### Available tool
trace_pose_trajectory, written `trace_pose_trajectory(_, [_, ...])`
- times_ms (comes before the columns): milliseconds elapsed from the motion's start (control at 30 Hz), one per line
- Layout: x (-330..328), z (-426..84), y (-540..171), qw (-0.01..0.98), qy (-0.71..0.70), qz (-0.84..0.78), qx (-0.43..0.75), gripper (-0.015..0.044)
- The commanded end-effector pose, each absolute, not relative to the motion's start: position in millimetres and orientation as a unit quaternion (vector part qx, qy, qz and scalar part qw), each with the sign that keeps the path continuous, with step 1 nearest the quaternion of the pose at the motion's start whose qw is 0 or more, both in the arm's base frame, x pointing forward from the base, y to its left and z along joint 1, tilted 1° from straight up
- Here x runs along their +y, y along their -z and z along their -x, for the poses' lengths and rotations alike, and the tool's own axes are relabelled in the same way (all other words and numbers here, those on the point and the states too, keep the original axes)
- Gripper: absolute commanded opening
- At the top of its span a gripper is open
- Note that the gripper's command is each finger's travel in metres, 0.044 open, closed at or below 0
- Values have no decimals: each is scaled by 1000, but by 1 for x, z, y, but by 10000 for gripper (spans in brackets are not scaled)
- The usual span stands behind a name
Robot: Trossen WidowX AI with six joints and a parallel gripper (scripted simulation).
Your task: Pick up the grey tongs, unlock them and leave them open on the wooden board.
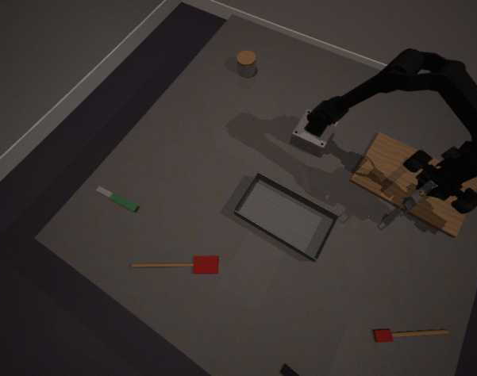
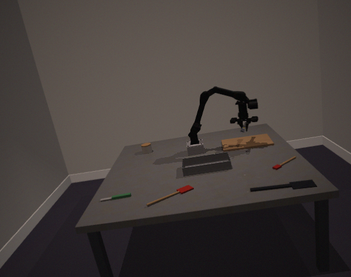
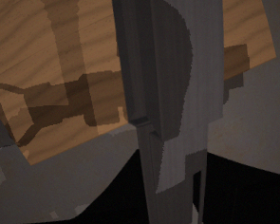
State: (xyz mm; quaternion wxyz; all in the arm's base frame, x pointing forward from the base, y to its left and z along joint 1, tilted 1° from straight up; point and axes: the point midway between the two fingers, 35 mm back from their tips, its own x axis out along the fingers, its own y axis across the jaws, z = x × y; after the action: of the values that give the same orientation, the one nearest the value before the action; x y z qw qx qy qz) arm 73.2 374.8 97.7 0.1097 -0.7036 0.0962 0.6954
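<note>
My tool grips the grey tongs above the wooden board, near the counter's far right corner in the exterior view. Lifting is done; I judge unlocking and laying them open remain.

— What's the count from your station?
— I have one robot arm on my feed, with one gripper, and one pair of grey tongs.
— And the kitchen pieces?
— I count one roasting tin, one wooden board and one jar with an orange-brown lid.
— Any red-headed tools?
— Two that I can see: a larger one and a smaller one.
— Other tools?
— I make it one green-handled tool and one black spatula.
— Tables?
— I see one table.
</note>
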Motion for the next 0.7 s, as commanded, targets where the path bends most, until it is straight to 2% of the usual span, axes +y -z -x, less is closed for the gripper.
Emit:
trace_pose_trajectory(0, [380,-62,-100,50,-703,709,31,-150])
trace_pose_trajectory(667, [391,-16,-100,-237,-659,668,-252,-150])
